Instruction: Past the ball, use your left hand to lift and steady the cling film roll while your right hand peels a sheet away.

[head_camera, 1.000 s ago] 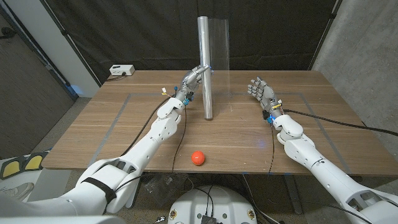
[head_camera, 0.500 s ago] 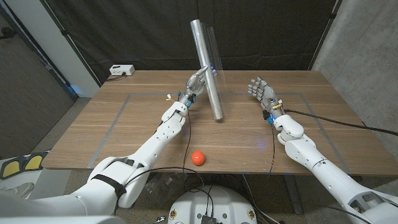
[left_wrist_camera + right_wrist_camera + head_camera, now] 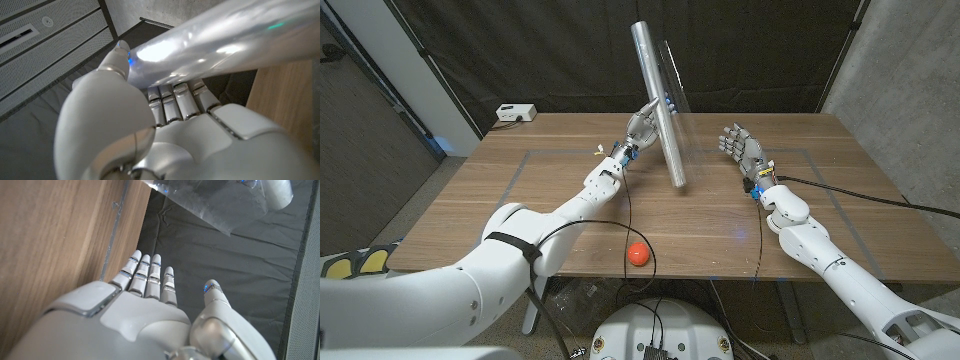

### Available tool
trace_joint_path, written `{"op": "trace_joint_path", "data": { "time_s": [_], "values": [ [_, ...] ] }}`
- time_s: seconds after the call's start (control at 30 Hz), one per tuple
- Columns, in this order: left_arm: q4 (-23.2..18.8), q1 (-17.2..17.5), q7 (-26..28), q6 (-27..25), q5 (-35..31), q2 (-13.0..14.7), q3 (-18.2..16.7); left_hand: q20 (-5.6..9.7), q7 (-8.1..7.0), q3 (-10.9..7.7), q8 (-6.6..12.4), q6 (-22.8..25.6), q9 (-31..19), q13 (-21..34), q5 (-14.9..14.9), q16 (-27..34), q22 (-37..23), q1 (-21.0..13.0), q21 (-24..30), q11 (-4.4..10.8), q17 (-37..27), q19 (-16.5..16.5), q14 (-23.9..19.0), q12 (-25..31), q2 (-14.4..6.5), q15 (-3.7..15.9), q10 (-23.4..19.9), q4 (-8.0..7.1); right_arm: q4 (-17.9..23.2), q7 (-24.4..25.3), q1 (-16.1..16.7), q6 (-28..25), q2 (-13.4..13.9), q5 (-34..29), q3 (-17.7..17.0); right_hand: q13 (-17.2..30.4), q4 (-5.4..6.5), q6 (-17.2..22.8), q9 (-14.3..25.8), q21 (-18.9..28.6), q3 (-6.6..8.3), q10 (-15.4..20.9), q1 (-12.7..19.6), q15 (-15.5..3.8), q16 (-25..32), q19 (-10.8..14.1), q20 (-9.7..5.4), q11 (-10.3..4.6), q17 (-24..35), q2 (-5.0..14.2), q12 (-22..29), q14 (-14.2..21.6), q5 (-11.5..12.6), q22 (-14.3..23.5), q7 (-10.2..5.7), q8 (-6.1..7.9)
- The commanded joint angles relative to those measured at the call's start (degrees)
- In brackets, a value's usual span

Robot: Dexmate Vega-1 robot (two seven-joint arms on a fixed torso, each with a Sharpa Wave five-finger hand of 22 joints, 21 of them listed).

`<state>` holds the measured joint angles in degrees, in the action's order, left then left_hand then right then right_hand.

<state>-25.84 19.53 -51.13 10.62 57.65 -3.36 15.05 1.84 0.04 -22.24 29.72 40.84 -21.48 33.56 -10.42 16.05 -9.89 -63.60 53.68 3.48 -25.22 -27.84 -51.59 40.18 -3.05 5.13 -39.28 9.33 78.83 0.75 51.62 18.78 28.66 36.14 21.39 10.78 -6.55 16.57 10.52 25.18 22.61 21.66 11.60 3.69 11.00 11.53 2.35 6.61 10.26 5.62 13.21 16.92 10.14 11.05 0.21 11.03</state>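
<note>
The left robot hand grasps the roll near its middle – the roll leans, top toward the left, its lower end close over the tabletop, well past the ball. A loose sheet hangs on its right side. The right robot hand is released, fingers apart, just beside that sheet. The left should hold the roll steady and not squeeze more; the right should pinch the free edge – then pull away slowly

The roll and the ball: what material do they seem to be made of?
The roll looks like thin clear plastic film wound on a tube: it is silvery and glossy, with a see-through sheet hanging loose. The ball is orange-red and smooth, perhaps plastic or rubber; I cannot tell which.
</note>
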Motion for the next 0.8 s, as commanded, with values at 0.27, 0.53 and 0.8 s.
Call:
{"op": "trace_joint_path", "data": {
  "time_s": [0.27,0.53,0.8],
  "values": [
    [6.82,-1.90,-2.52,-6.07,-7.60,-5.01,-12.51,0.96,-0.09,-4.77,4.38,5.18,-3.00,1.26,-0.53,-0.45,-0.04,-2.95,-0.44,5.64,-0.24,-0.23,-2.99,6.16,-5.20,7.50,-5.18,-4.07,2.94,1.17,1.31,-1.07,1.32,-0.31,-0.39,0.14,0.03,0.51,0.13,-0.21,0.50,0.63,-0.52,-0.05,-0.15,0.49,0.13,0.10,0.08,-0.06,-0.23,0.76,0.21,0.12,-0.02,-0.03],
    [6.42,-1.63,-10.86,-6.65,-5.62,-6.76,-16.71,0.21,0.10,-5.35,4.71,4.36,-3.79,2.12,-0.47,-0.69,-0.03,-2.91,-0.61,5.41,-0.59,-0.82,-3.44,6.50,-5.40,7.36,-5.07,-4.04,3.87,1.58,1.56,-1.64,1.65,-0.48,-0.38,0.14,0.03,0.50,0.13,-0.26,0.52,0.60,-0.56,-0.06,-0.16,0.54,0.14,0.07,0.08,-0.06,-0.27,0.78,0.21,0.13,-0.05,-0.03],
    [6.46,-2.75,-16.09,-8.32,-4.49,-7.70,-17.01,-0.74,1.05,-6.12,4.67,1.56,-5.07,3.59,-0.31,-1.31,0.14,-2.66,-1.25,4.51,-0.62,-1.13,-3.65,6.85,-5.82,7.10,-3.95,-4.24,3.91,1.73,1.33,-1.90,1.47,-0.65,-0.14,0.14,0.02,0.47,0.13,-0.30,0.55,0.65,-0.59,-0.02,-0.16,0.60,0.14,0.07,0.07,-0.07,-0.27,0.81,0.21,0.13,-0.04,-0.05]
  ]
}}
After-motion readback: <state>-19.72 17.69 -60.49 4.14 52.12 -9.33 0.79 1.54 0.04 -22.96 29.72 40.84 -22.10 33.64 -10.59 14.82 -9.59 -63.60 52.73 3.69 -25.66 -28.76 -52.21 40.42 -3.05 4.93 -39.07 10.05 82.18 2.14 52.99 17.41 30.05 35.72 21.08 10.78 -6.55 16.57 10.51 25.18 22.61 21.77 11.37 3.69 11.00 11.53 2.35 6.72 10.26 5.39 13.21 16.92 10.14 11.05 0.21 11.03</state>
